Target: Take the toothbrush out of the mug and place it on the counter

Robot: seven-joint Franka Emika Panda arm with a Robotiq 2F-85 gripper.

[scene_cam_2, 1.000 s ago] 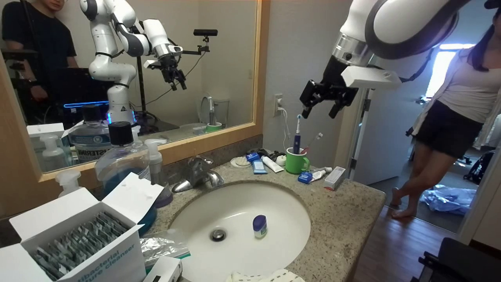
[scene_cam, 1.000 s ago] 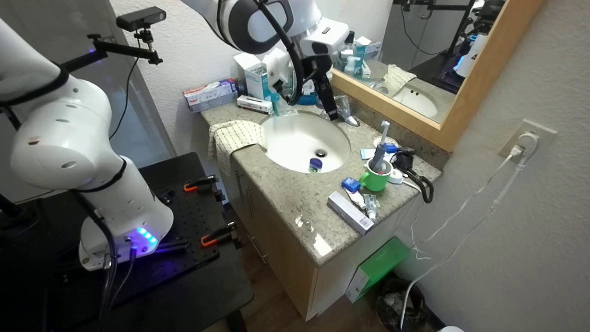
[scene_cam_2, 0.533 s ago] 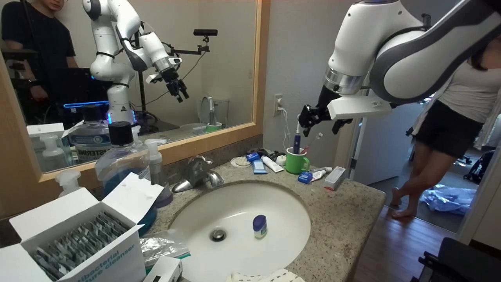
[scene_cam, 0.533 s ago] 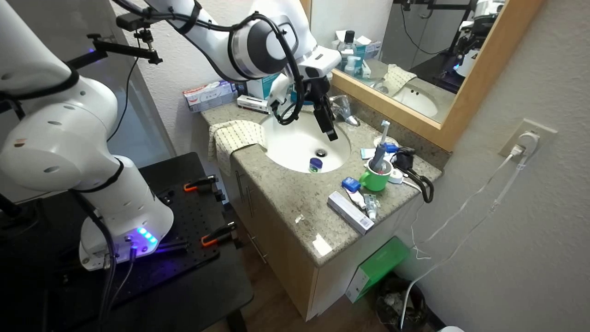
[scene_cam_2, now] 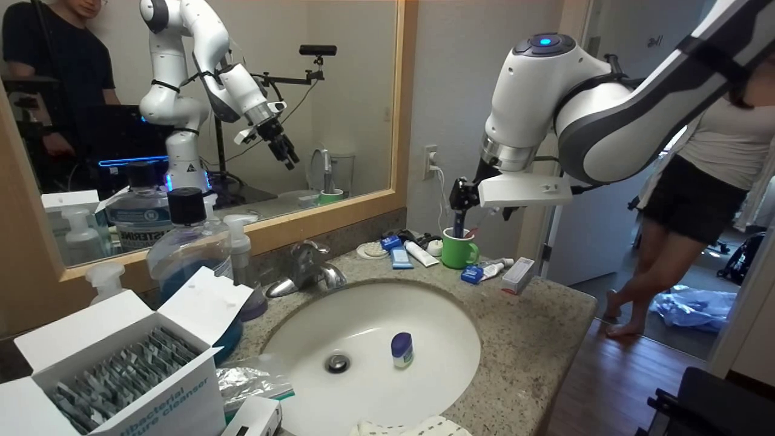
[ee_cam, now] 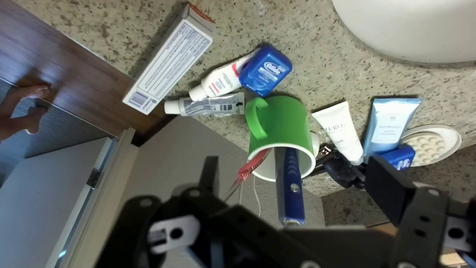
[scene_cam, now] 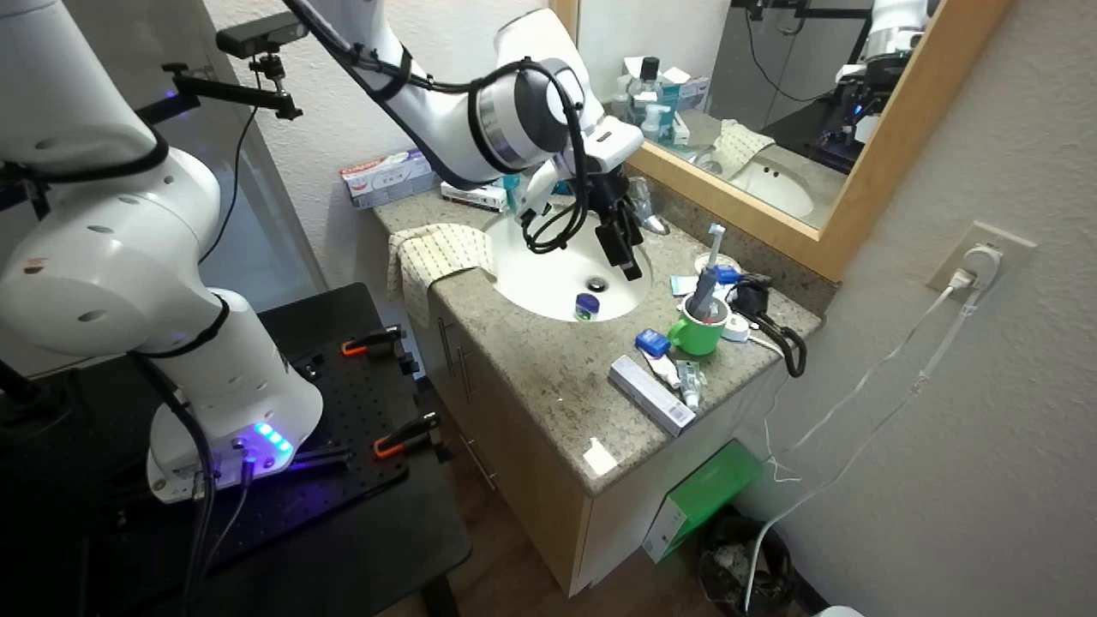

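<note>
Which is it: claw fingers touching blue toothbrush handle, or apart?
Apart. In the wrist view, the claw stands open, with gaps between both fingers and the blue toothbrush handle.

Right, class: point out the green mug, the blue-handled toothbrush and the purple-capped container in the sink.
Green mug (ee_cam: 285,121): wrist view, on its outer wall.
Blue-handled toothbrush (ee_cam: 290,193): wrist view, on the exposed handle.
Purple-capped container (scene_cam_2: 401,346): in an exterior view, on its cap.
</note>
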